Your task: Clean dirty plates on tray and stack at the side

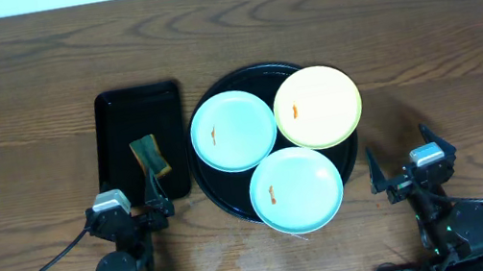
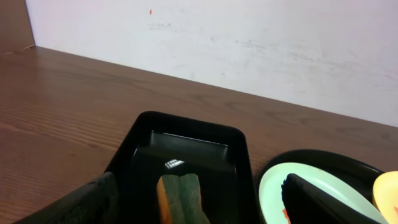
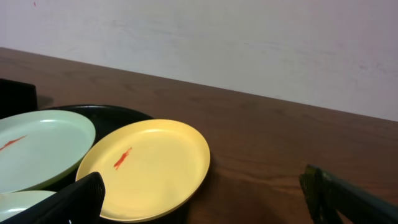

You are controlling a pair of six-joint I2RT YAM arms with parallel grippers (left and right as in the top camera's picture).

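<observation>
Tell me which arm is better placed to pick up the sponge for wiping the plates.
Left. The sponge lies in the rectangular tray, directly in front of the open left end effector. The right end effector sits on the far side of the round tray, with the plates between.

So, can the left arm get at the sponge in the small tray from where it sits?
Probably yes: the sponge lies uncovered in the rectangular black tray, just ahead of the open left claw, with nothing between them.
</observation>
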